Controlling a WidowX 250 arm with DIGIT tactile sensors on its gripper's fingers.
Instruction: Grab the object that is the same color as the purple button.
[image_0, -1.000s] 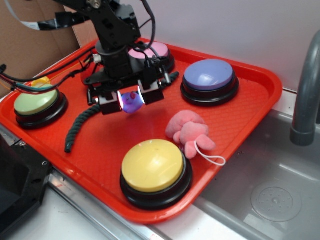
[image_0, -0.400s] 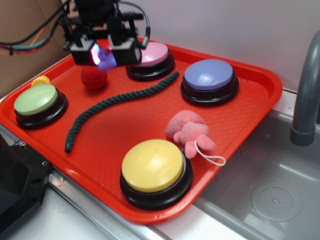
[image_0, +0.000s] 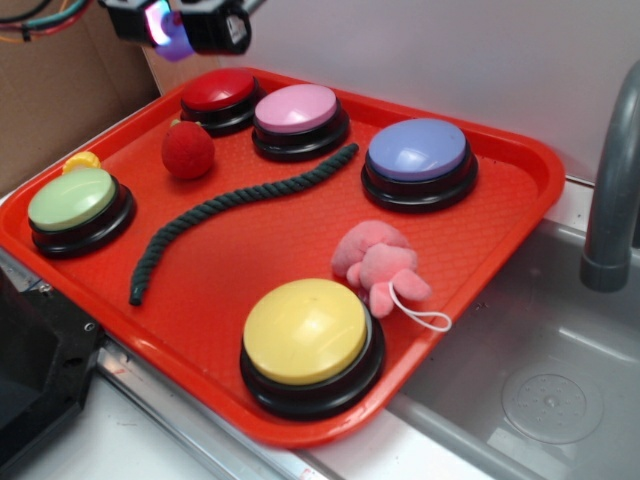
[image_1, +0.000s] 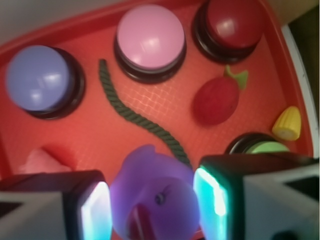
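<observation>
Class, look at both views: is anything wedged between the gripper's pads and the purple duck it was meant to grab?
Nothing visible. The gripper is shut directly on the purple duck, a lit pad against each side, held high above the red tray.

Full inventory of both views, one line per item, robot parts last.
tray: 1, red, on counter beside sink
dome buttons: 5; purple button back right, pink back middle, red back left, green left edge, yellow front
rope: 1, dark green, mid-tray
toy strawberry: 1, red, near red button
plush toy: 1, pink, right of centre
small yellow toy: 1, behind green button
sink: 1, grey, right
faucet: 1, grey
duck: 1, purple, held above tray
gripper: 1, black, shut on duck
</observation>
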